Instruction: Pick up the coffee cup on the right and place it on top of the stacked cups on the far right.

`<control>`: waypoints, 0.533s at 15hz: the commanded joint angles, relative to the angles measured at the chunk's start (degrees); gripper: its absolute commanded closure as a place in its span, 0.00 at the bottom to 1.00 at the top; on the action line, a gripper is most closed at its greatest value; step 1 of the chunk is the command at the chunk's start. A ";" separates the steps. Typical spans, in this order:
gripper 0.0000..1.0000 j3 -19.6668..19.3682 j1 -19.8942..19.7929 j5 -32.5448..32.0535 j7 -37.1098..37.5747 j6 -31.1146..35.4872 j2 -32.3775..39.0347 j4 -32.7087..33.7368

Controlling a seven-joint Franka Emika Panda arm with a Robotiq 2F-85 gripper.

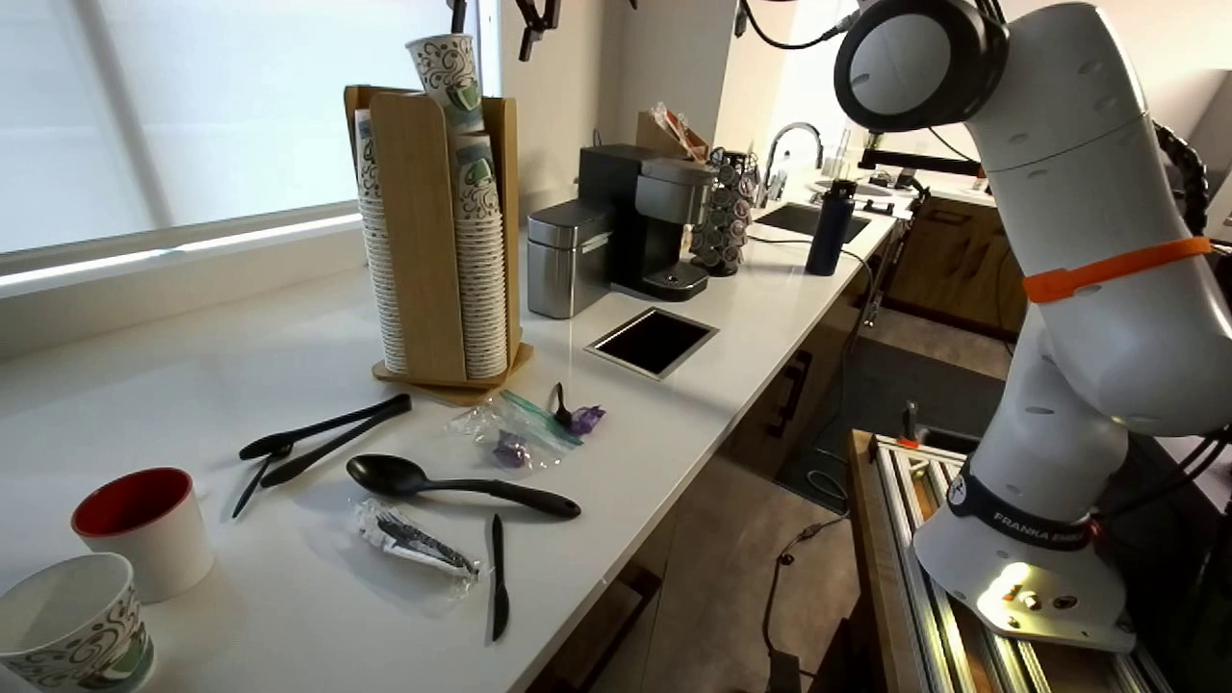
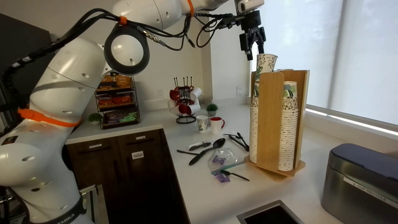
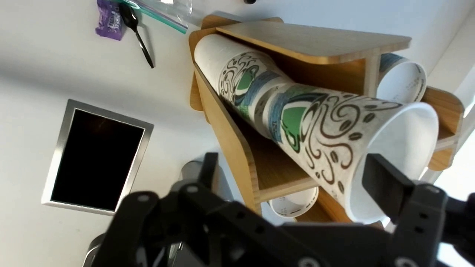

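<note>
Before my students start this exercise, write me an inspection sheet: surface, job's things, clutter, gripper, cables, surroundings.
Surface: white countertop, with a metal frame around a dark opening.
Job's things: patterned cup rim up, leaning slightly, apparently resting on the stacked cups in the wooden holder.
Clutter: tongs, large spoon, knife, wrapped cutlery, plastic bag, purple packet, red-lined mug, second cup.
Gripper: open; one finger overlaps the cup's mouth in the wrist view, contact unclear.
Cables: cable bundle along the arm; cord on the floor.
Surroundings: coffee maker; bin labelled K-CUP RECYCLE; window shade.
</note>
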 commanded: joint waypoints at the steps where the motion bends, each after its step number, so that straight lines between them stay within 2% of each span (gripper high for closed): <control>1: 0.00 -0.03 0.21 -0.05 0.84 -0.36 0.80 1.96; 8: 0.00 0.40 0.49 0.30 -0.34 0.59 -0.95 2.49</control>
